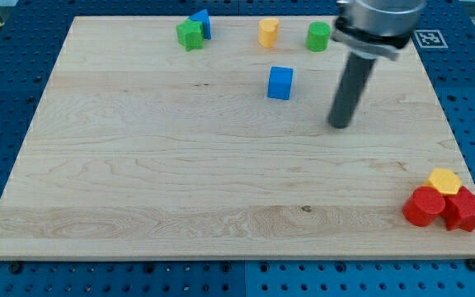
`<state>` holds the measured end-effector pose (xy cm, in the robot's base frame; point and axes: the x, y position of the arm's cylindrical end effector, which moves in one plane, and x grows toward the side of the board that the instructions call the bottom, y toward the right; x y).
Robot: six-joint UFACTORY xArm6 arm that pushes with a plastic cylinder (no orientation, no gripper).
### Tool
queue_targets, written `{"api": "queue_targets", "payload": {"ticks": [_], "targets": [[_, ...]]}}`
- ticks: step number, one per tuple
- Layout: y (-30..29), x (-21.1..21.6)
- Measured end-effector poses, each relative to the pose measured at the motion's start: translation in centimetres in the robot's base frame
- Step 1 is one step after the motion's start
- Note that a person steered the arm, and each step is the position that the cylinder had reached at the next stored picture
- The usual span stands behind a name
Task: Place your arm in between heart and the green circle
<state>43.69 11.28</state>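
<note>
My tip (pixel 339 125), the end of a smooth dark rod with no hand to open or clench, rests on the pale grained wooden counter (pixel 138 165), below the green cylinder block (pixel 318 36) and right of the blue cube block (pixel 279 83). The yellow heart-like block (pixel 269 32) stands left of the green cylinder.

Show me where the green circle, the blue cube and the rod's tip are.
green circle (pixel 319 35), camera view, its front side
blue cube (pixel 279 83), camera view, its front face
my tip (pixel 339 125), camera view, the rod's very end
</note>
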Motion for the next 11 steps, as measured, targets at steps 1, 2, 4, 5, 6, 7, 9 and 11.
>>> {"api": "queue_targets", "payload": {"ticks": [1, 2, 4, 5, 6, 7, 9, 11], "targets": [[-7.5, 0.0], [-12.8, -4.4], [-14.1, -14.0], [-11.3, -16.2], [-10.5, -18.9], [-9.6, -23.1], [-1.5, -23.4], [-6.6, -15.7]]}}
